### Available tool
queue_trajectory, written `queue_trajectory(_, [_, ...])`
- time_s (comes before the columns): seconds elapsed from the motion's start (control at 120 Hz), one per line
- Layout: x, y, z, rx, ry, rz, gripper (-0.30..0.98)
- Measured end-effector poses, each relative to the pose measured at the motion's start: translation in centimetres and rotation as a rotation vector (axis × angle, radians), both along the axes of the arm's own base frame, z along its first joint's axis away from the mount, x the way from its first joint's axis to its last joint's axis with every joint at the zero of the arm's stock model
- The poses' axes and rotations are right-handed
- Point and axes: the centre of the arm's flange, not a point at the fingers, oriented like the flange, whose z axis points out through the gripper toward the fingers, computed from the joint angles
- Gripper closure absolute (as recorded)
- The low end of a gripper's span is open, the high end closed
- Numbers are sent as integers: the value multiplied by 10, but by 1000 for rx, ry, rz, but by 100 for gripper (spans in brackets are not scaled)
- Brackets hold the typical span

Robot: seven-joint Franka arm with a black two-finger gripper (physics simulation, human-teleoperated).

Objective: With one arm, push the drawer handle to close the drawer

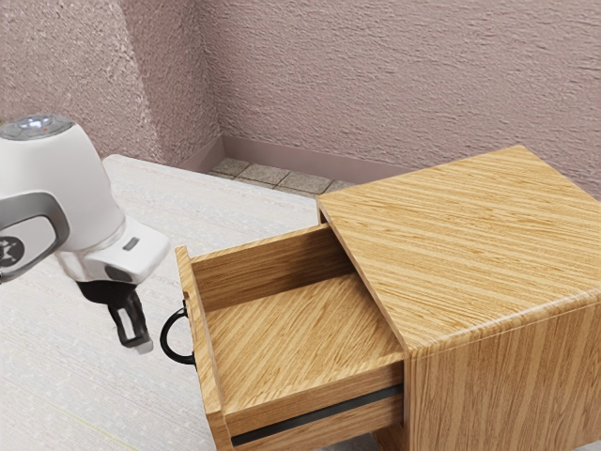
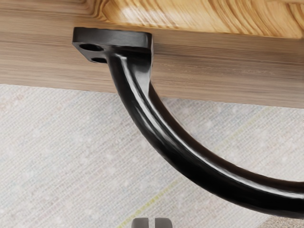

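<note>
Exterior view now: the claw is seen closed, empty, just beside the handle on the open drawer; likely stiff and slick, it's best pushed squarely mid-curve, ungripped.

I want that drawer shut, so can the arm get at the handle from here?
Probably yes: the gripper is close to the handle, outside the drawer, with nothing visible between them.

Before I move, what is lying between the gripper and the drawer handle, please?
In the exterior view, a narrow bare strip of pale surface lies between gripper and handle.
</note>
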Motion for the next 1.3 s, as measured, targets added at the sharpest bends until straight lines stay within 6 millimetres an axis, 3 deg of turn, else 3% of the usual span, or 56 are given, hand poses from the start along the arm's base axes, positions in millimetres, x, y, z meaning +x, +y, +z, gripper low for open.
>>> queue_trajectory(0.2, [-5, -20, 0, -21, -9, -53, 78])
queue_trajectory(0.417, [7, -30, -2, -31, 1, -77, 78])
queue_trajectory(1.067, [65, -69, 4, -64, 8, -134, 79])
queue_trajectory(1.3, [84, -94, 5, -78, 6, -167, 79])
